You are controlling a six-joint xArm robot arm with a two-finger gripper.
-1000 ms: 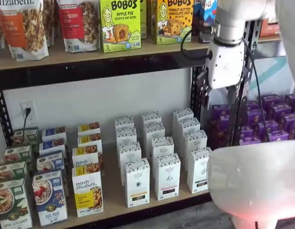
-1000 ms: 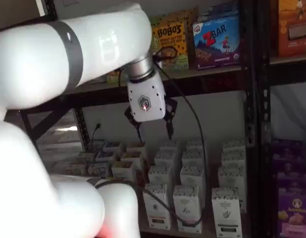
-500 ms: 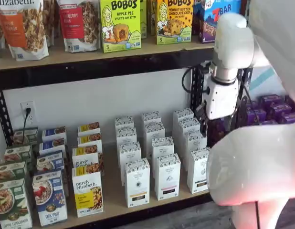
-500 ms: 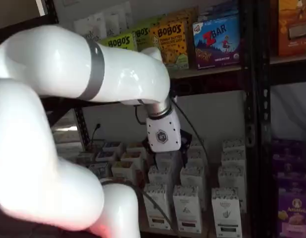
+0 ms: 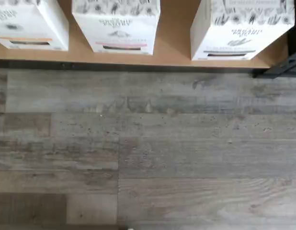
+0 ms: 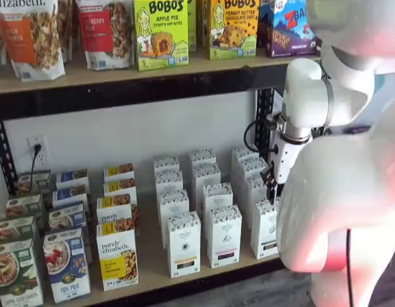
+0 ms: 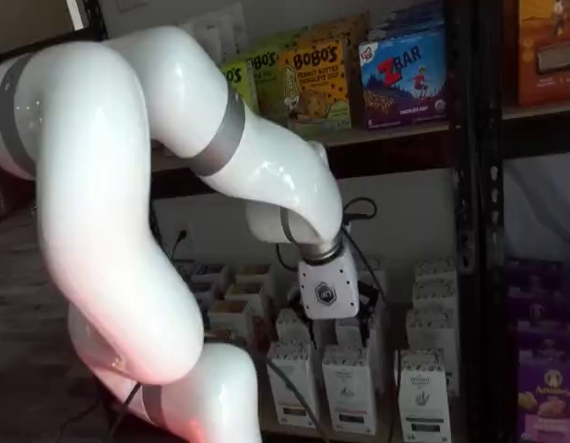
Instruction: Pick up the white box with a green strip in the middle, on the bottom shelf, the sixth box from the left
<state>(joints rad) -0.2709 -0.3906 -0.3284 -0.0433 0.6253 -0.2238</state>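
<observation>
Currently we are observing the gripper [image 7: 342, 322] hanging low in the centre of the frame in a shelf view, just in front of the rows of white cartons. Its white body is showing clearly, and its dark fingers are standing out against the cartons behind, so we can tell that they are spread wide apart. We are seeing nothing pinched between them. The white box [image 6: 264, 228] is standing upright at the front edge of the bottom shelf [image 6: 153, 259], right of centre in the frame, just below the gripper [image 6: 273, 188]. In the wrist view the white box [image 5: 244, 28] is showing beside the pink-strip carton [image 5: 117, 21].
</observation>
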